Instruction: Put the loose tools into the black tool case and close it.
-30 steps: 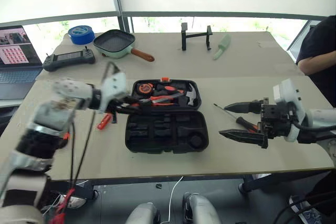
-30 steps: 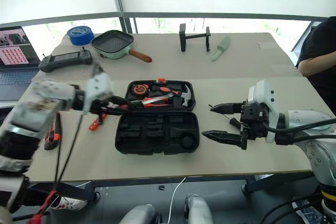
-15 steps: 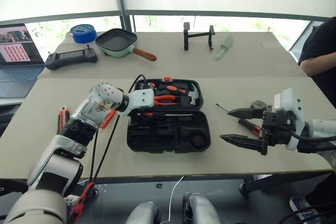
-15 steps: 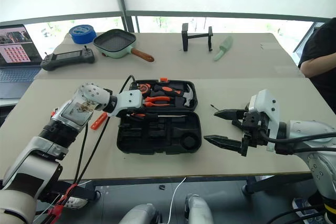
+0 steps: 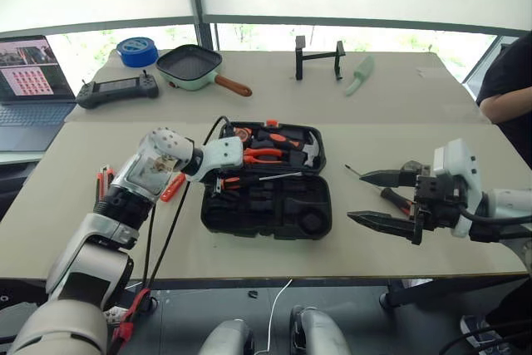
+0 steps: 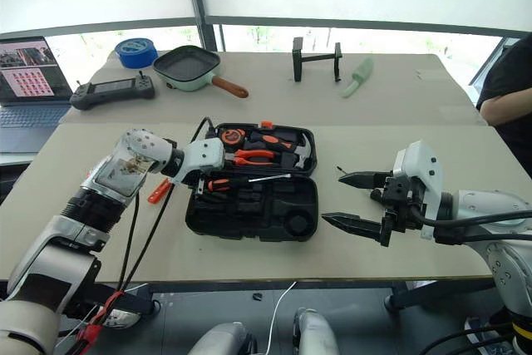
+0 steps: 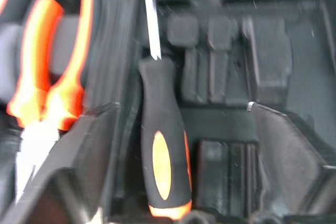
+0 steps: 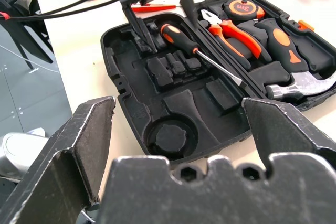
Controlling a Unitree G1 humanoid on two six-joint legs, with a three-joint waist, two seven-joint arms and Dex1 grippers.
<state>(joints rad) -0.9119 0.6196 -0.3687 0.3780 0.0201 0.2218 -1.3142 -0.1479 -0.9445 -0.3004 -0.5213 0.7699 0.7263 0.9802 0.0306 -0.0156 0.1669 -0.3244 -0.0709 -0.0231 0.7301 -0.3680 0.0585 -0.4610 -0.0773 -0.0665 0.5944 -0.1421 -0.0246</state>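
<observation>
Left gripper (image 8: 152, 3) is spread open right over a black-and-orange screwdriver (image 8: 181, 38) now lying in the black tool case (image 5: 266, 205). Another screwdriver (image 5: 392, 198) lies lengthwise on the desk (image 5: 349, 106) just beside the wide-open, empty right gripper (image 5: 378, 199), clearly the nearer arm.

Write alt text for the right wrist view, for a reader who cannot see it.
An open black tool case lies on a pale table, with a black-and-orange screwdriver lying in it between the left gripper's spread fingers. Pliers, a tape measure and a hammer fill the far half. The right gripper's open fingers frame the foreground.
</observation>
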